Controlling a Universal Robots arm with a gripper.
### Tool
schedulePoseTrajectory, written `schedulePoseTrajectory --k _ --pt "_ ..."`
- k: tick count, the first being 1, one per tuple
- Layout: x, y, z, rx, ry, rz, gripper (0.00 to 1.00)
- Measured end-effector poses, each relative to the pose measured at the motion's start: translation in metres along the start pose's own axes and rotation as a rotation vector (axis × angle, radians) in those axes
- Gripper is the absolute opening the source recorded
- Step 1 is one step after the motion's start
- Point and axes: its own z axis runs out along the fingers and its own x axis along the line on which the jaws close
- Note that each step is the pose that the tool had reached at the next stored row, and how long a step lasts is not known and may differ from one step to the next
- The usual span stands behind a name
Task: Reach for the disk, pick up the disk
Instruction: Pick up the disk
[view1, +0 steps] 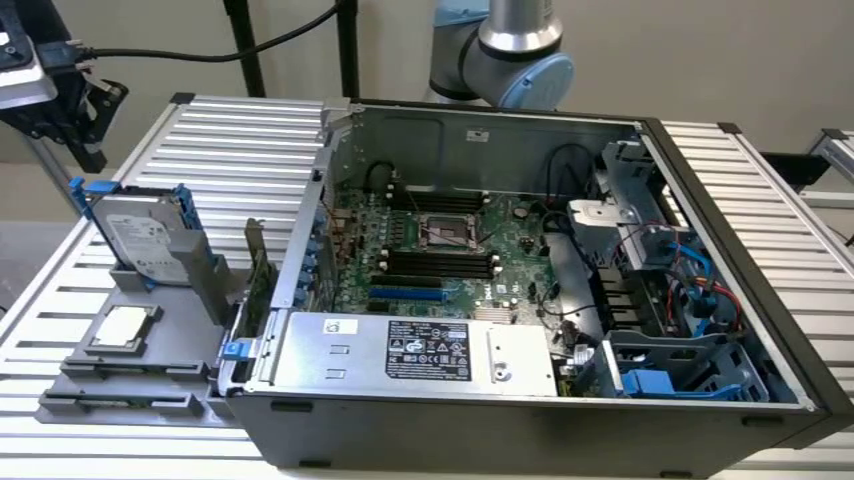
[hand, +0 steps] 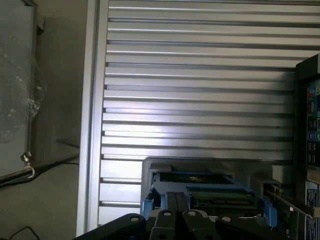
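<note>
Ribbed aluminium tabletop (view1: 240, 140) against a pale wall (view1: 721, 50) — one disk (view1: 138, 232), one open computer case (view1: 534, 250), one arm (view1: 514, 45).
The disk stands on edge in a grey holder (view1: 198, 265) at the exterior view's left, beside the computer case; one small chip (view1: 123, 325) lies flat on the same holder. The wrist view looks onto the disk's blue-railed upper edge, with the tool (hand: 176, 196) near it — fingers closed together, holding nothing.
</note>
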Motion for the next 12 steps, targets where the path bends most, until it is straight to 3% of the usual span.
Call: schedulePoseTrajectory --k 5,12 --pt "0.0001 -0.0004 0.0000 0.0000 0.0003 -0.010 0.11" --pt "0.0001 -0.0006 0.0000 0.0026 0.0044 -0.116 0.11"
